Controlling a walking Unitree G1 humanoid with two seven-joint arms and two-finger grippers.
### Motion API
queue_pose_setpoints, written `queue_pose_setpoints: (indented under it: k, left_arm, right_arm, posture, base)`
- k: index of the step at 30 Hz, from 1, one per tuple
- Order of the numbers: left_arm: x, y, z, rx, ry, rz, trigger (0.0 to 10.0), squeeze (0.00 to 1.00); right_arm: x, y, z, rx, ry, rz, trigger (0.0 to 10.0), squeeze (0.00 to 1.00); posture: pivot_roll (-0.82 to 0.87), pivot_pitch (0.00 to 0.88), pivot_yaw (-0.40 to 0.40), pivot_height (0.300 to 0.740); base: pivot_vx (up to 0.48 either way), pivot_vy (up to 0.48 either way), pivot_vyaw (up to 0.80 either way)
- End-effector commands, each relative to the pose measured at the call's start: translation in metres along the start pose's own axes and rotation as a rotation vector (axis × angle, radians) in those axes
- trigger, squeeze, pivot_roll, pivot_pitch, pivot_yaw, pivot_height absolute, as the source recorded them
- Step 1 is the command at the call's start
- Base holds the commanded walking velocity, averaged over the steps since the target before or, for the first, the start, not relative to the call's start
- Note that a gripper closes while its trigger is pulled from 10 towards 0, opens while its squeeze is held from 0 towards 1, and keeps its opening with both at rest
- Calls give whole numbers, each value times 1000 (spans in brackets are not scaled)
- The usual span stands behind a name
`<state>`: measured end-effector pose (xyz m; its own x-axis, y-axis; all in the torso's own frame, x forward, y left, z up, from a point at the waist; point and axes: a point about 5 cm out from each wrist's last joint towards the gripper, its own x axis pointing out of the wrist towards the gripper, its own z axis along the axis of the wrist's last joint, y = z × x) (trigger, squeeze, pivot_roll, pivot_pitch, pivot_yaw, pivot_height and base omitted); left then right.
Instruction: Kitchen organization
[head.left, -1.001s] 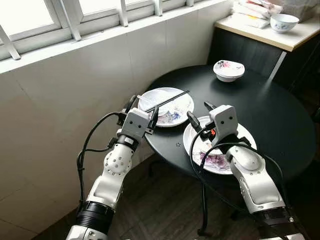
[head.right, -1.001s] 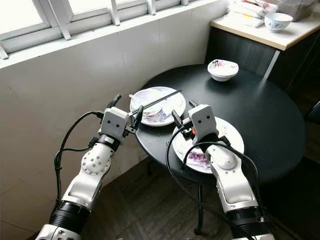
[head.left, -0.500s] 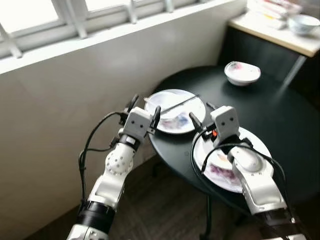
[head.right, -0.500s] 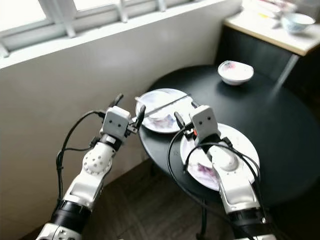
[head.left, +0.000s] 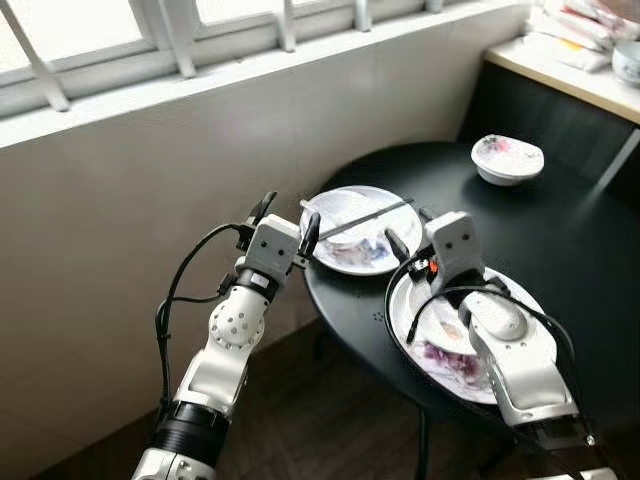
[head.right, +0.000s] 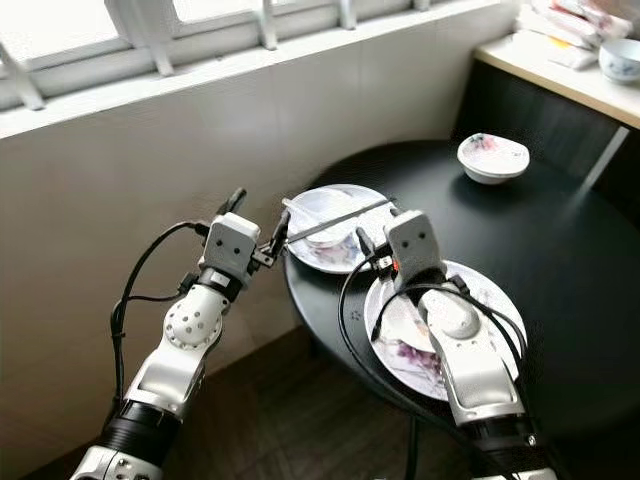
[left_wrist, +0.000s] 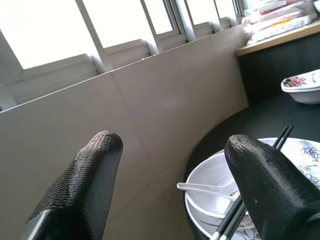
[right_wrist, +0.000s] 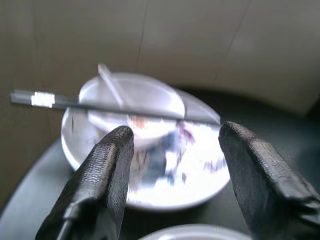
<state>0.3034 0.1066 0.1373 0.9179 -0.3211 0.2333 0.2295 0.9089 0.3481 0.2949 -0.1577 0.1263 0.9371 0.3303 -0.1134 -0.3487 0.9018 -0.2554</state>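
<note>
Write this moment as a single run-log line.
left gripper: open, beside table edge | right gripper: open, facing plate | chopsticks: across bowl | nothing held

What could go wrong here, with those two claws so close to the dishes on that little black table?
The black chopsticks lie loose across the small bowl on the far plate; a nudge from the open right claw might roll them off. That plate sits near the table edge beside the open left claw, so a bump could push it over.
</note>
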Motion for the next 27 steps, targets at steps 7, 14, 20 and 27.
queue_pose_setpoints:
  k: [7, 14, 20, 27]
  left_arm:
    - [0, 2, -2, -14, 6, 4, 10000, 0]
    - [1, 1, -3, -13, 9, -1, 10000, 0]
    - [1, 0, -3, -14, 10, -2, 10000, 0]
    - [2, 0, -3, -17, 14, -5, 10000, 0]
  right_arm:
    - [-15, -7, -8, -14, 128, 87, 10000, 0]
    - [-16, -13, -7, 16, 199, 93, 10000, 0]
    - [-18, -16, -17, 94, 262, 133, 10000, 0]
    - [-14, -36, -28, 120, 333, 113, 10000, 0]
  posture:
    - [-159, 0, 16, 740]
    - [-159, 0, 11, 740]
    - [-158, 0, 12, 740]
    - [-161, 0, 13, 740]
  base:
    - [0, 0, 0]
    - [0, 0, 0]
    - [0, 0, 0]
    - [0, 0, 0]
